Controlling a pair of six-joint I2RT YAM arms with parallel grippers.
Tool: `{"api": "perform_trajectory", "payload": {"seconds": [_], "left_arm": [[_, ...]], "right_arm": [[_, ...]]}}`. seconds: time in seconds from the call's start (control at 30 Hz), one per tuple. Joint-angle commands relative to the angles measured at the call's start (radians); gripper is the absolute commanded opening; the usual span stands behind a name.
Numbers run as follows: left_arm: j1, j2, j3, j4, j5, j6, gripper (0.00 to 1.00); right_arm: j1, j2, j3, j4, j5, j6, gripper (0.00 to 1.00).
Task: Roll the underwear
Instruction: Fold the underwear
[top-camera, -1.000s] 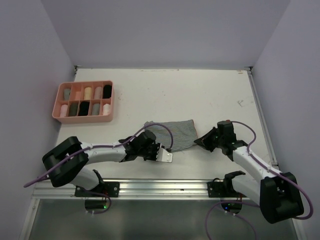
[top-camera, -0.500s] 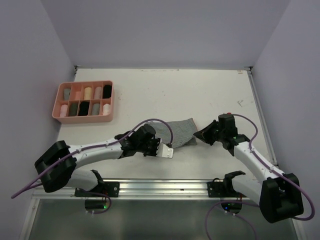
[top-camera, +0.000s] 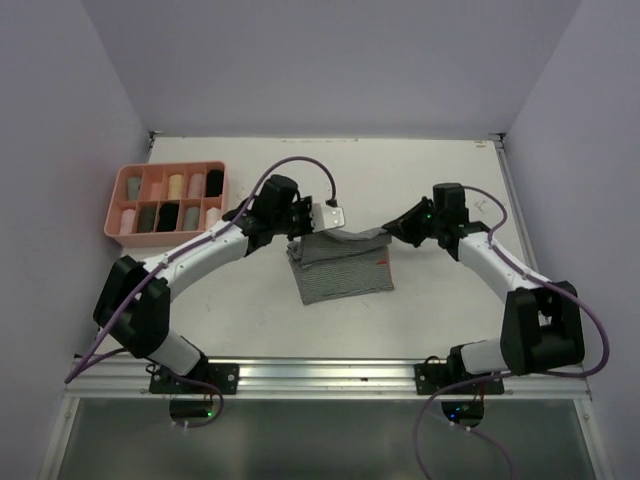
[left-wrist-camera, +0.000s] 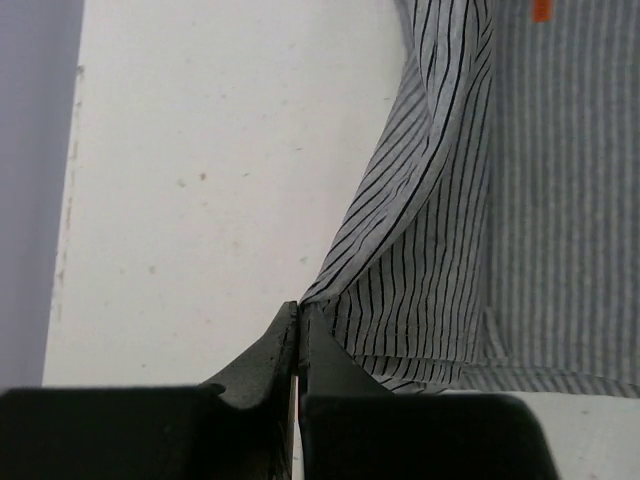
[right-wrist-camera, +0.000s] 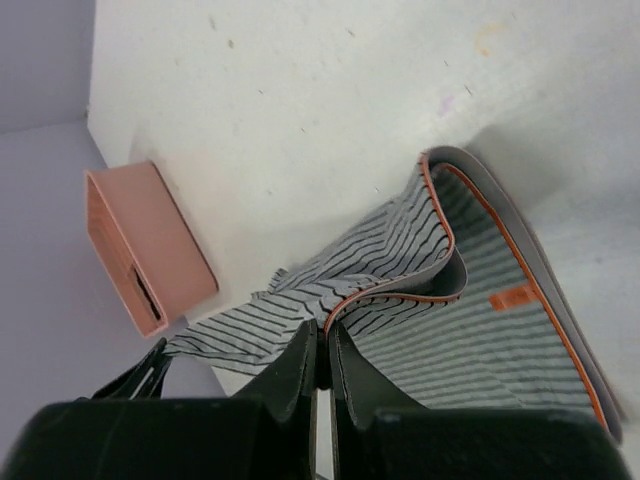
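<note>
My left gripper (left-wrist-camera: 300, 318) and right gripper (right-wrist-camera: 322, 340) each pinch a far corner of the grey striped underwear (top-camera: 340, 272), which lies well right of the pink tray (top-camera: 166, 239)

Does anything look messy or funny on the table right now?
Only the striped underwear: it lies a bit crooked on the table, and its far edge is lifted and bunched where the left gripper and right gripper pinch its corners. Nothing looks spilled or broken.
</note>
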Motion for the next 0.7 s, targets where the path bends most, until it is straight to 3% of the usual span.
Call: {"api": "perform_trajectory", "payload": {"seconds": [0.0,0.33,0.67], "left_arm": [[0.054,0.054,0.118,0.037,-0.014,0.059,0.0],[0.134,0.148,0.235,0.137,-0.078,0.104,0.0],[0.134,0.047,0.09,0.025,0.055,0.067,0.0]], "right_arm": [[-0.033,0.07,0.112,0.076,-0.053,-0.029,0.0],[-0.059,0.257,0.291,0.154,-0.141,-0.001,0.0],[-0.061,0.205,0.176,0.108,-0.182,-0.046,0.0]]}}
